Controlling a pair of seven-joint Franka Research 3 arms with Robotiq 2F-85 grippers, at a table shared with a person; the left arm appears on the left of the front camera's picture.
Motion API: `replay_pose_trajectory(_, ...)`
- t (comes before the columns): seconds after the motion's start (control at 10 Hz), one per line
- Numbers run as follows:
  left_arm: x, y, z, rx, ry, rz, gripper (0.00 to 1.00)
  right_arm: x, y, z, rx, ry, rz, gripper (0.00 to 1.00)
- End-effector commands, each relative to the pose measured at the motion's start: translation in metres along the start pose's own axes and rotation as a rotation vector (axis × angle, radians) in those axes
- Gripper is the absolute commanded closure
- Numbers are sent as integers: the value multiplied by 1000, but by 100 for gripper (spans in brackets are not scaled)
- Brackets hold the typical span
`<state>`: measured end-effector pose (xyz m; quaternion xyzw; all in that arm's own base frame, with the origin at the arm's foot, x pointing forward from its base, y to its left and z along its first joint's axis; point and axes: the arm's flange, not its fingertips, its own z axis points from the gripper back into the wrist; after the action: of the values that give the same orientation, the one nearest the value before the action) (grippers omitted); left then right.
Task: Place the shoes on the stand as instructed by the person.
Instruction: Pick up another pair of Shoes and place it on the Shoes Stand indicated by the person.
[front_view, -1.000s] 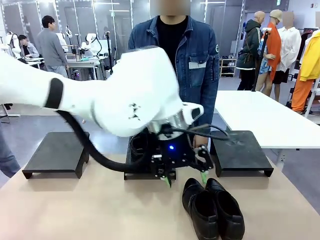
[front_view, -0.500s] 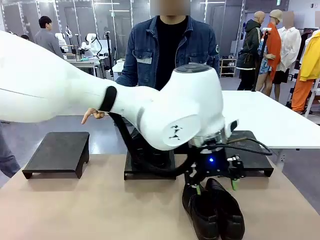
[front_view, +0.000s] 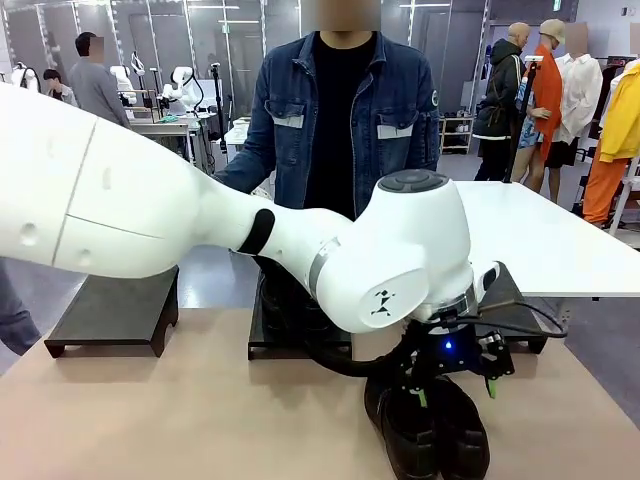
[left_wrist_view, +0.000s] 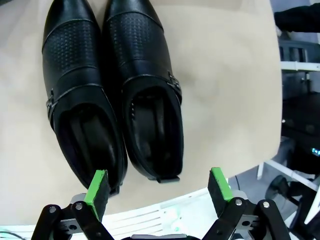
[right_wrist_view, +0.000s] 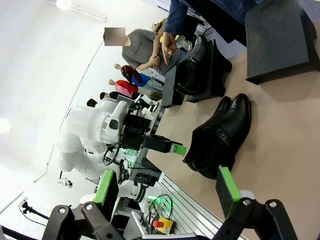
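One pair of glossy black shoes (front_view: 430, 432) lies side by side on the tan table at the front right. My left gripper (front_view: 456, 392) hovers open just above it. In the left wrist view the green pads (left_wrist_view: 97, 187) are near the heel ends of both shoes (left_wrist_view: 112, 95) without touching them. A second pair of shoes (right_wrist_view: 192, 67) sits on the middle stand (front_view: 300, 340), mostly hidden behind my left arm in the front view. My right gripper (right_wrist_view: 166, 186) is open and holds nothing, well back from the table. The person (front_view: 340, 110) in a denim jacket stands at the far side.
A bare black stand (front_view: 110, 305) sits at the back left and another stand (front_view: 515, 300) at the back right, partly behind my left arm. A white table (front_view: 540, 235) stands beyond the right stand. The person's hand (right_wrist_view: 167, 45) hangs near the middle stand.
My left arm swung right from the middle stand and came down over the pair on the table, jaws staying open. The person's pointing hand, seen at the left half a second ago, is now hidden behind my left arm in the front view.
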<state>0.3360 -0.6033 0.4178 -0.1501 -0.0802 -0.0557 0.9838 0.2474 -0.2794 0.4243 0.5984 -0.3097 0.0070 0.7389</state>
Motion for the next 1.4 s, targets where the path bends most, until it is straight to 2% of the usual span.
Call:
replay_pose_trajectory(0.0,8,-3,-13,31,-54,-16,0,-1,1,1,6,-5,6,0)
replay_pose_trajectory(0.2,13,5,-33,82,-46,-19,0,-1,1,1,6,-5,6,0)
replay_pose_trajectory(0.4,19,8,-52,58,-35,-33,0,-1,1,1,6,-5,6,0)
replay_pose_trajectory(0.7,19,10,-68,97,-29,-34,0,-1,1,1,6,-5,6,0)
replay_pose_trajectory(0.8,20,12,-70,122,-36,-38,48,-1,1,1,6,-5,6,0)
replay_pose_trajectory(0.9,21,15,-72,145,-29,-30,59,-1,1,1,6,-5,6,0)
replay_pose_trajectory(1.0,22,18,-74,152,-21,-29,100,-1,1,1,6,-5,6,0)
replay_pose_trajectory(1.2,22,19,-75,157,-11,-24,100,-1,1,1,6,-5,6,0)
replay_pose_trajectory(1.3,21,19,-76,162,-9,-27,87,-1,1,1,6,-5,6,0)
